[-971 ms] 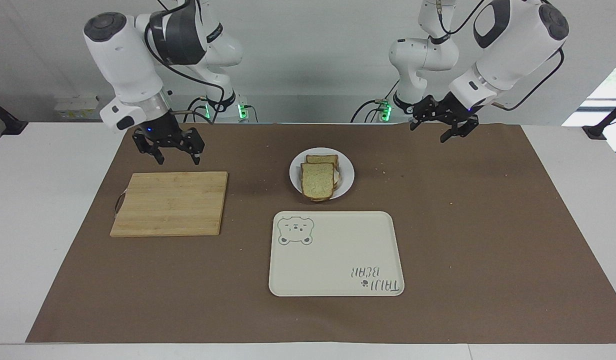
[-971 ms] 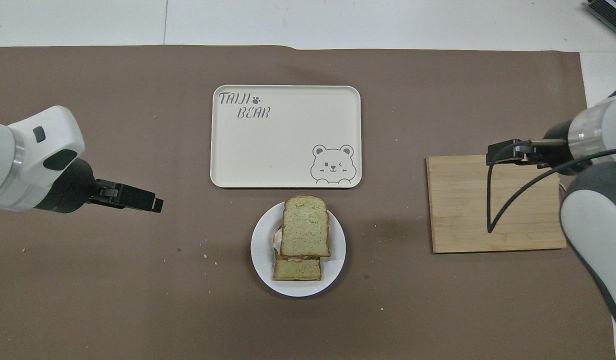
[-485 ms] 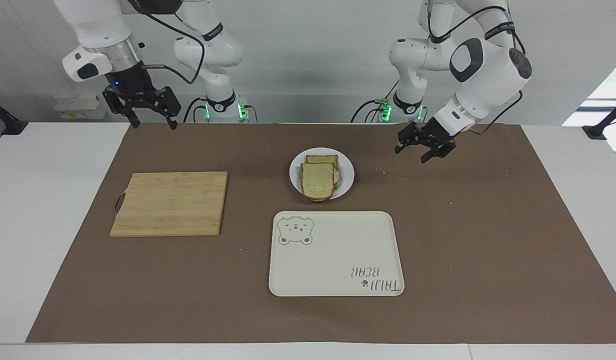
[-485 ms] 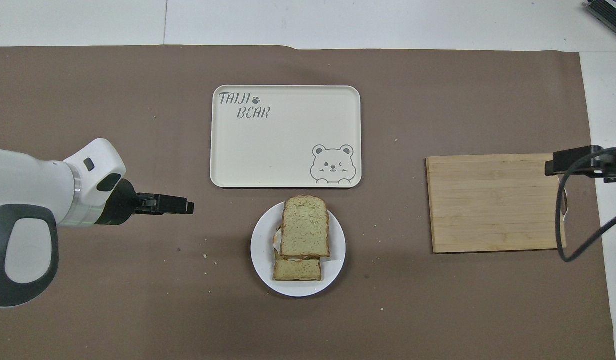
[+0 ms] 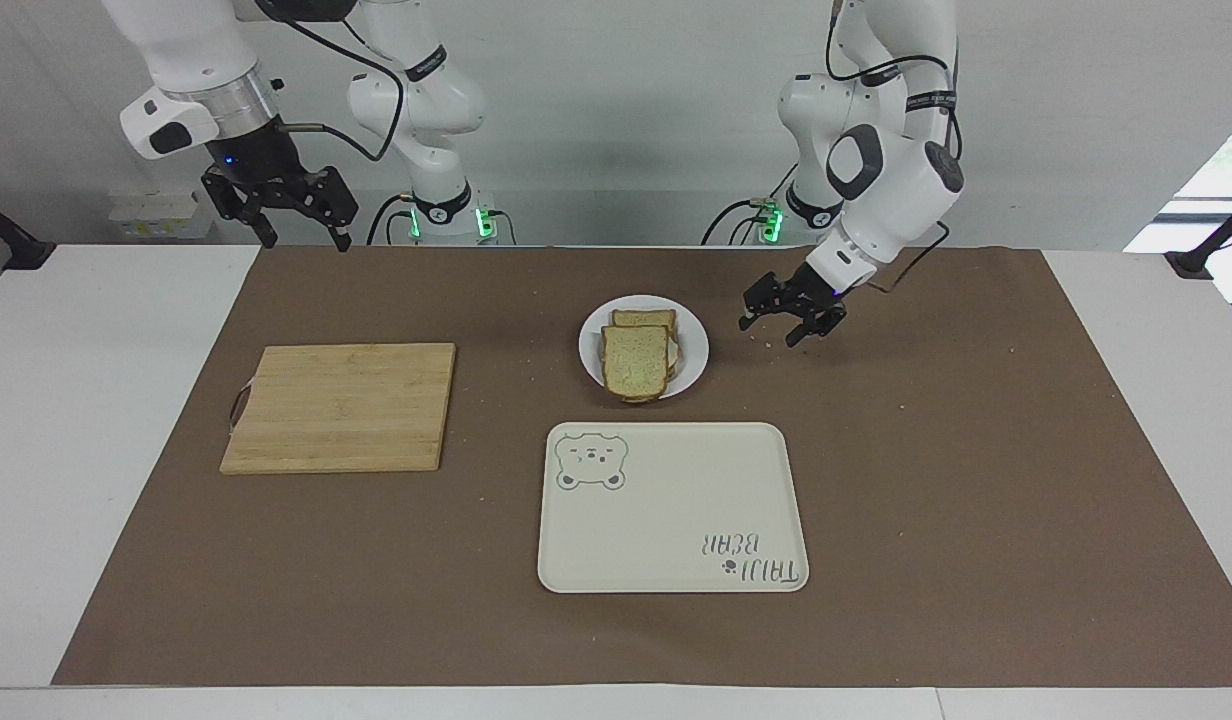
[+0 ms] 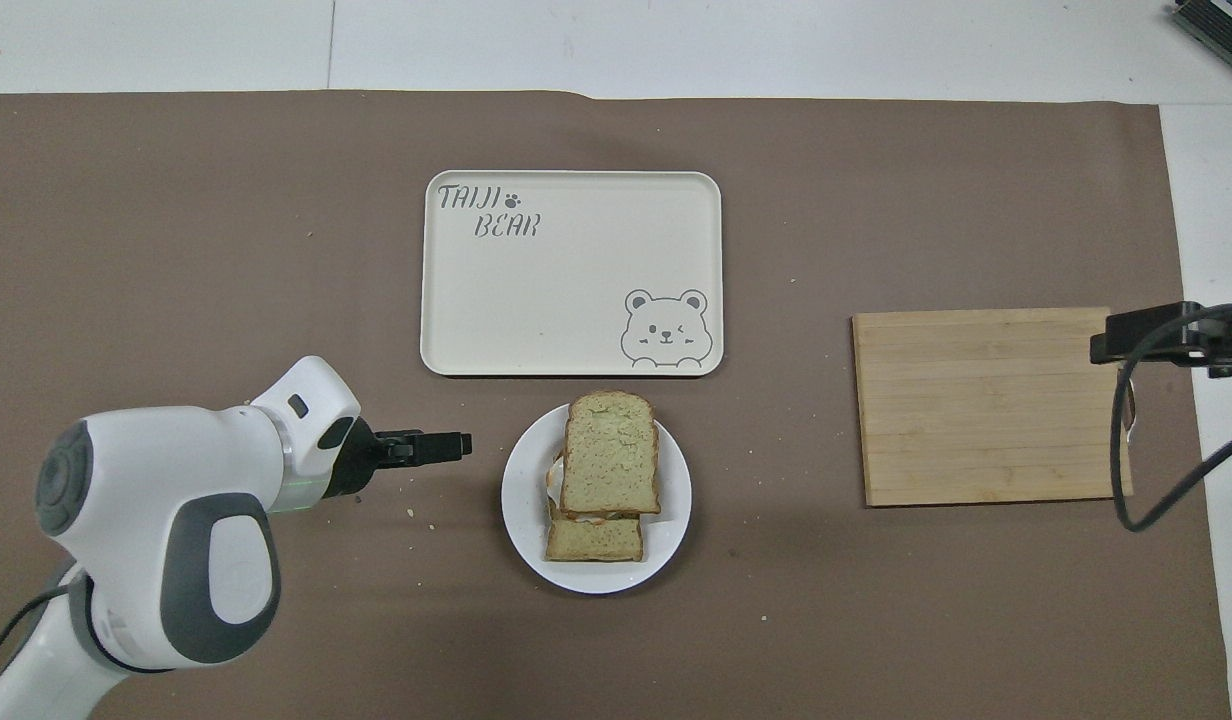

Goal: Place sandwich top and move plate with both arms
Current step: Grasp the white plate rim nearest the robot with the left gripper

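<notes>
Your sandwich top [image 6: 610, 452] is already lying on the stack, resting on the lower slice [image 6: 594, 540] on the plate [image 5: 694, 362], pushed a little toward the tray [image 6: 571, 273] so the lower slice peeks out on the robots' side. The plate sits mid-desk, just nearer the robots than the tray.

So the step in hand looks like the two-arm plate move. Your left gripper [image 5: 788, 320] is low over the brown mat [image 5: 976, 450] just beside the plate, on the left arm's end, fingers spread wide and holding nothing. Your right gripper [image 5: 294, 215] waits high over the desk's edge near the right arm's base, above the cutting board's [image 5: 341, 407] end of the desk, fingers also spread and empty.

To do this well, bring the left fingers down level with the rim and slide them in so one goes under the lip and one over it. Don't nudge the plate sideways first; the top slice is loose and already off-centre, so a bump could slide it. Hold off lifting until your right gripper comes across and takes the matching spot on the rim at its own end. Then I'd raise both together, keep the plate flat, and travel slowly toward the tray, which seems the likely destination.
</notes>
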Robot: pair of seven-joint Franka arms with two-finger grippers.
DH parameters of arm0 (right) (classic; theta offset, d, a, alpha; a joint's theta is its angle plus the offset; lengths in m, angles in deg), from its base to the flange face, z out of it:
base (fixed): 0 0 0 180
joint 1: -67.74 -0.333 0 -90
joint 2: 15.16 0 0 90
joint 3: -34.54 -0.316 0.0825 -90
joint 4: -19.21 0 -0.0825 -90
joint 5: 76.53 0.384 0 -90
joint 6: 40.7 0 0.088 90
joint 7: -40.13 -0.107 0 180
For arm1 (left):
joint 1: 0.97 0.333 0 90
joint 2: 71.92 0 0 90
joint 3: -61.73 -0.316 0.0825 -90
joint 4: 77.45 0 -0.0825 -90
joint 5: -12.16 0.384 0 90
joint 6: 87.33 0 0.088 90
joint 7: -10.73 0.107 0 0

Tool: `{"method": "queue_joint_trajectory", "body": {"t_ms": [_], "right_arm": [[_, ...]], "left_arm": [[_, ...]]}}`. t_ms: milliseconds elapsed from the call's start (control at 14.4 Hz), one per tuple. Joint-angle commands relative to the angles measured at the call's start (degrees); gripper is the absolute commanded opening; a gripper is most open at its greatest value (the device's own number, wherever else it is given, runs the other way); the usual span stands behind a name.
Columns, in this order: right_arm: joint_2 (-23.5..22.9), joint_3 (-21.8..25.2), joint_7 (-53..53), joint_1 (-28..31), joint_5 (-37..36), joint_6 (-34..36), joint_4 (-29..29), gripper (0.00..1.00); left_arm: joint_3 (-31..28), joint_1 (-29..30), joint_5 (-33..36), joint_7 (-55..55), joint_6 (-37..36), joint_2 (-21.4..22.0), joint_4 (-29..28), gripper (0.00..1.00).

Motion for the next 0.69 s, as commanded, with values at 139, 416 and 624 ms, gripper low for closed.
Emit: {"method": "queue_joint_trajectory", "body": {"t_ms": [139,416,624], "right_arm": [[-1.50,-0.35,2.24,0.36,-2.60,1.99,2.61,1.00],[-1.23,-0.44,3.21,0.28,-4.10,0.58,1.82,1.00],[-0.97,-0.44,3.30,0.36,-4.01,0.75,1.73,1.00]], "left_arm": [[-0.68,-7.34,-11.64,6.12,11.93,-5.84,-2.63,1.00],[-0.68,-10.94,-19.40,12.57,12.11,-8.05,-2.98,0.98],[-0.68,-11.04,-20.11,12.66,12.20,-8.66,-2.98,0.86]]}}
